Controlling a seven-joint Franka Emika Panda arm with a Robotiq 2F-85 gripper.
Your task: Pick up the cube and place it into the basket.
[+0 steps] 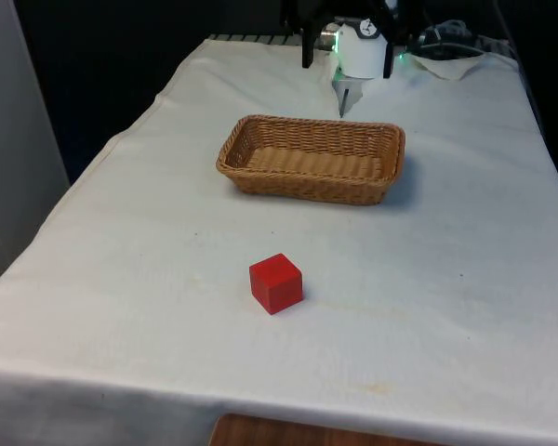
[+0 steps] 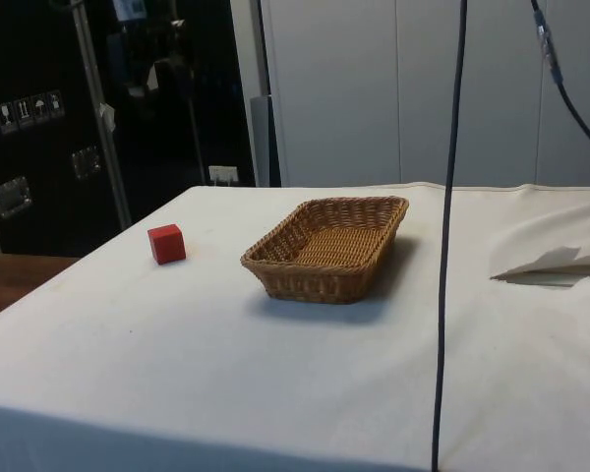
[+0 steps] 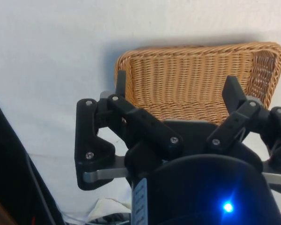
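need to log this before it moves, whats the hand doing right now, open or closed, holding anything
Hand: open and holding nothing, poised high above the cloth, on the red cube's side of the wicker basket. The red cube sits untouched on the white cloth.

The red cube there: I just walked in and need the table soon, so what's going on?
Nothing is being handled yet. The red cube sits alone on the white cloth, apart from the wicker basket, which holds nothing. The gripper is open high above the cloth, on the cube's side of the basket, holding nothing, so the pick has not begun.
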